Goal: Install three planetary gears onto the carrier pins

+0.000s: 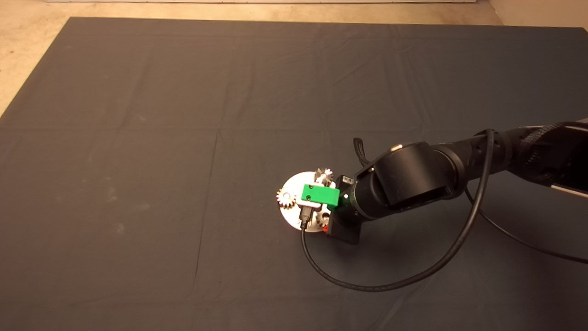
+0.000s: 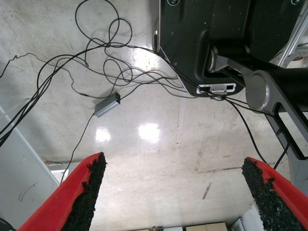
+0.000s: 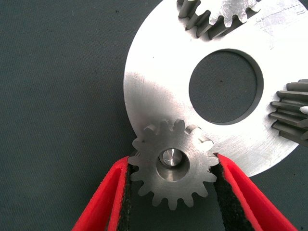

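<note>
The dark mat (image 1: pixel 138 161) carries a flat white round plate (image 1: pixel 294 184) a little right of centre, toward the near side. The right arm (image 1: pixel 413 179) reaches in from the right and the small green block at its wrist covers part of the plate, with a black cable (image 1: pixel 390 285) looping over the mat just near of it. One gear (image 1: pixel 285 198) sits at the plate's left rim and another (image 1: pixel 324 175) at its far rim. In the right wrist view, the right gripper (image 3: pixel 172 192) has its red fingers (image 3: pixel 103 197) closed around a third gear (image 3: pixel 172 166), the pads touching its teeth on both sides. That gear sits on a carrier pin (image 3: pixel 169 158), whose silver top shows in the centre hole. The left gripper (image 2: pixel 178 192) is parked away from the mat, fingers spread wide with nothing between them, over a floor strewn with cables (image 2: pixel 96 62).
</note>
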{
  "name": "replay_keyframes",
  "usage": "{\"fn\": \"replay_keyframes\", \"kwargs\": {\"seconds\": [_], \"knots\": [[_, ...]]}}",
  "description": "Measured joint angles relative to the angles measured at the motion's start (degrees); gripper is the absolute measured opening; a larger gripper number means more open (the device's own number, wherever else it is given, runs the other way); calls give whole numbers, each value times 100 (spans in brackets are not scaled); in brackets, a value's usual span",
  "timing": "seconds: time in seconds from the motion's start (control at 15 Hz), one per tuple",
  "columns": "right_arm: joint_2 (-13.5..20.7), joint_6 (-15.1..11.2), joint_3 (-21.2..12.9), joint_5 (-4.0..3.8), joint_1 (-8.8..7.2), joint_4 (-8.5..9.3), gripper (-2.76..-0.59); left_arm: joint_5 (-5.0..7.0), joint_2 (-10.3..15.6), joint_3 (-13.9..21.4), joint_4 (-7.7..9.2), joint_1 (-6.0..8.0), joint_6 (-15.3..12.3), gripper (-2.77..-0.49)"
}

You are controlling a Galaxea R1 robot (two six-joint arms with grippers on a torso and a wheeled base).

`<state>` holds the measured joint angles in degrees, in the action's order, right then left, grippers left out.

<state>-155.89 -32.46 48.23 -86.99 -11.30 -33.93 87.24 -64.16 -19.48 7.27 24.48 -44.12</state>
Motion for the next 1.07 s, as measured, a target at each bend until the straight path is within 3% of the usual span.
{"fn": "replay_keyframes", "kwargs": {"seconds": [0.27, 0.53, 0.73, 0.87, 1.07], "knots": [[24, -2, 4, -94, 94, 5, -212, -2, -28, 0, 0, 1, 1, -124], [33, -48, 4, -85, 94, 13, -193, 0, -30, 0, 1, 2, 0, -124], [30, -213, -10, -83, 28, 132, -175, -2, -30, 0, 1, 2, 2, -124], [35, -422, -110, -83, -266, 341, -175, -2, -33, 0, 1, 0, 2, -124], [99, -1020, -431, -81, -940, 751, -162, 0, -120, 0, 1, 0, 2, -124]]}}
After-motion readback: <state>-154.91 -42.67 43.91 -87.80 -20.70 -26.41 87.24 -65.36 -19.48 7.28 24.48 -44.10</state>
